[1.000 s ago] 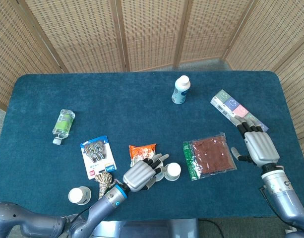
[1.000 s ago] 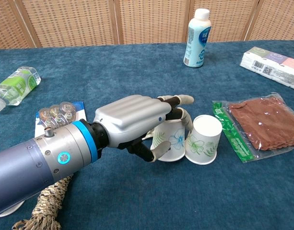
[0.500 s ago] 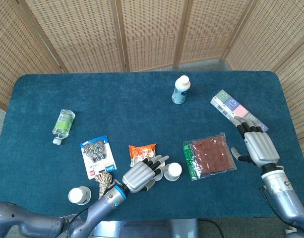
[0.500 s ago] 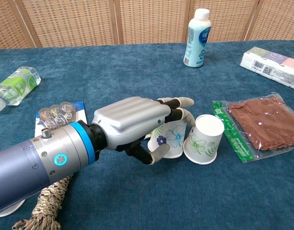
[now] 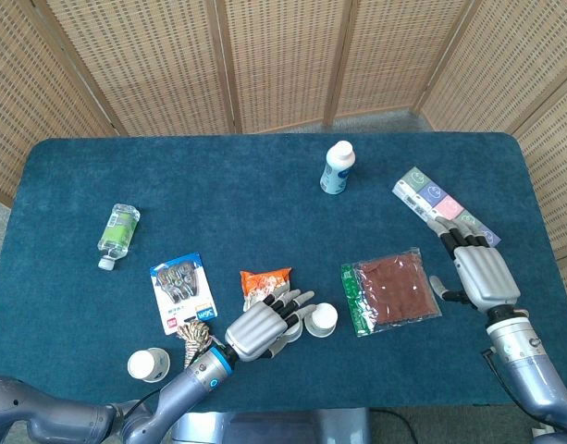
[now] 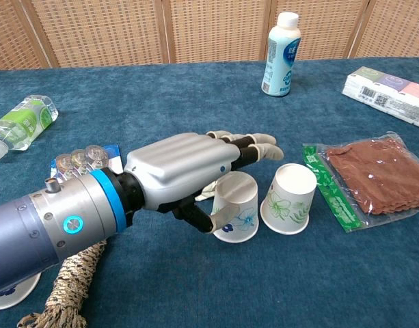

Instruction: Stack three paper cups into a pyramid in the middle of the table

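1. Head view: left hand (image 5: 263, 325) spread near the table's (image 5: 265, 185) front edge beside an upturned paper cup (image 5: 322, 319); third cup (image 5: 148, 364) well apart at the front left. Right hand (image 5: 479, 275) flat, fingers apart, holding nothing.
2. Chest view: left hand (image 6: 188, 162) open above an upturned cup (image 6: 235, 208), thumb touching its side; second cup just beside.

On the dark blue cloth table (image 5: 218, 185) I see a white bottle with a blue label (image 5: 336, 168) standing upright near the far edge. A clear plastic bottle with a green label (image 5: 117, 232) lies on its side to my left. Nearer me sit a blister card of small round items (image 5: 182, 290), an orange snack packet (image 5: 265, 281) and a coil of braided rope (image 5: 194, 339). To my right lie a clear bag of brown contents with a green edge (image 5: 390, 289) and a long multicoloured tissue pack (image 5: 437, 203). Woven rattan screens (image 5: 283, 55) stand behind.
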You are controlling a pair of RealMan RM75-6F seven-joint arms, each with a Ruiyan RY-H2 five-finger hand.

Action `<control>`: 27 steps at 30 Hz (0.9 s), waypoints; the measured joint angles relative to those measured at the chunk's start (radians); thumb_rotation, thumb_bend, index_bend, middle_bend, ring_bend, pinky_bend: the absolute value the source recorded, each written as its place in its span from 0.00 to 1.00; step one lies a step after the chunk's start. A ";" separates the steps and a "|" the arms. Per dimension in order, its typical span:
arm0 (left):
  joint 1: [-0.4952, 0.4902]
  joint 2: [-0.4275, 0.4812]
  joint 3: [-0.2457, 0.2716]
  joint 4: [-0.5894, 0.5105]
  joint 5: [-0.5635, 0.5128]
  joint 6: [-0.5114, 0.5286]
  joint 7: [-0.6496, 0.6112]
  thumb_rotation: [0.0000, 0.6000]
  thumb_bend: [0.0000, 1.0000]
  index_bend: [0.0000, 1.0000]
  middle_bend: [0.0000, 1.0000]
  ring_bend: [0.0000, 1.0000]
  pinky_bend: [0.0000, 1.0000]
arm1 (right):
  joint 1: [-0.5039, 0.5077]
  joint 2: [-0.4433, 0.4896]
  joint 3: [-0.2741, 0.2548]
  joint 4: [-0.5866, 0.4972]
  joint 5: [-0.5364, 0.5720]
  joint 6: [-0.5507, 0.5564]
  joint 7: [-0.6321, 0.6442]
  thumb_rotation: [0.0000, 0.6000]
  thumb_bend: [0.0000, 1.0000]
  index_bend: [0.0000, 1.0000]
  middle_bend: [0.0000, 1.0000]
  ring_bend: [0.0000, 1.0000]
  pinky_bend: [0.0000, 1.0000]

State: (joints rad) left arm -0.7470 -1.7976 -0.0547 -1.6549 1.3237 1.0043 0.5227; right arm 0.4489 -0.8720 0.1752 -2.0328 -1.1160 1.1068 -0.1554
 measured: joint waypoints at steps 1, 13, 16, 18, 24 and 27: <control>0.002 0.005 -0.002 -0.008 0.004 0.005 -0.006 1.00 0.55 0.00 0.00 0.00 0.02 | 0.000 0.001 0.000 -0.001 0.000 0.000 0.000 1.00 0.42 0.00 0.00 0.00 0.03; 0.025 0.193 0.000 -0.220 0.031 0.022 -0.068 1.00 0.55 0.00 0.00 0.00 0.00 | 0.006 0.003 0.000 -0.011 -0.004 -0.002 -0.012 1.00 0.42 0.00 0.00 0.00 0.03; 0.033 0.292 0.011 -0.297 0.038 0.022 -0.072 1.00 0.55 0.00 0.00 0.00 0.00 | 0.014 -0.003 0.002 -0.004 0.008 -0.012 -0.016 1.00 0.42 0.00 0.00 0.00 0.03; 0.039 0.356 0.021 -0.341 0.044 0.021 -0.075 1.00 0.55 0.00 0.00 0.00 0.00 | 0.021 -0.007 0.004 0.001 0.018 -0.019 -0.020 1.00 0.42 0.00 0.00 0.00 0.03; 0.063 0.579 0.074 -0.466 0.092 0.016 -0.098 1.00 0.55 0.00 0.00 0.00 0.00 | 0.040 -0.021 0.010 0.020 0.052 -0.035 -0.032 1.00 0.42 0.00 0.00 0.00 0.03; 0.078 0.686 0.112 -0.509 0.138 0.008 -0.138 1.00 0.55 0.00 0.00 0.00 0.00 | 0.051 -0.031 0.014 0.026 0.067 -0.042 -0.043 1.00 0.42 0.00 0.00 0.00 0.03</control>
State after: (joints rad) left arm -0.6691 -1.1117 0.0572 -2.1641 1.4617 1.0122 0.3848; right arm 0.4998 -0.9026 0.1889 -2.0068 -1.0492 1.0651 -0.1987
